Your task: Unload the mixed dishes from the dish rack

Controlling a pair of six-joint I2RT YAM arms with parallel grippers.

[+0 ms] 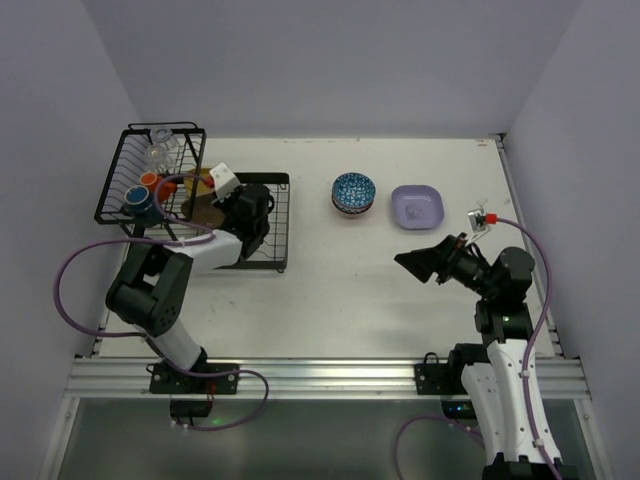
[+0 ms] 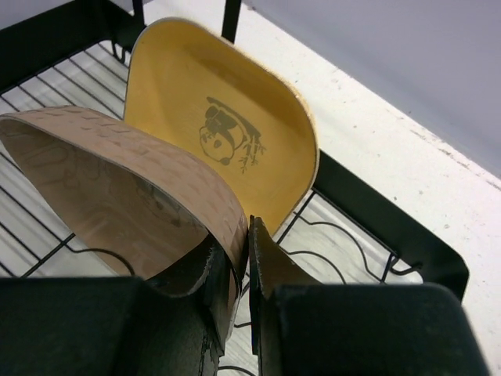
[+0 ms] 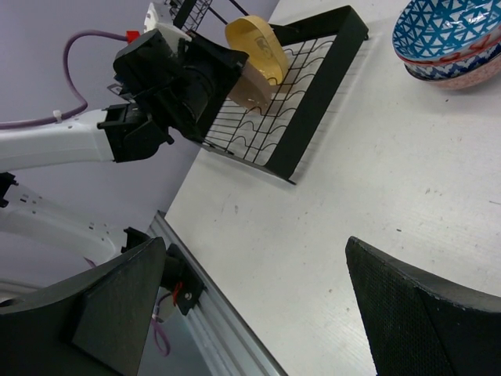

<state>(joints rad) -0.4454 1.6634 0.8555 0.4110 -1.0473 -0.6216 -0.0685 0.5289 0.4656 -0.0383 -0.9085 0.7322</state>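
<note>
The black wire dish rack (image 1: 272,262) stands at the far left. In its flat tray a tan plate (image 2: 117,180) and a yellow plate (image 2: 227,133) with a panda picture stand on edge. My left gripper (image 2: 250,235) is shut on the tan plate's rim; in the top view the gripper (image 1: 211,207) sits over the tray. The raised basket holds an orange mug (image 1: 148,179), a dark mug (image 1: 137,203) and clear glasses (image 1: 160,150). Stacked patterned bowls (image 1: 353,192) and a lavender plate (image 1: 417,206) sit on the table. My right gripper (image 3: 254,258) is open and empty, above the table at the right (image 1: 425,262).
In the right wrist view the left arm (image 3: 172,86) reaches into the rack's tray (image 3: 313,86), and the bowls (image 3: 450,39) lie at the top right. The table's metal front rail (image 1: 320,375) runs along the near edge. White walls close the back and sides.
</note>
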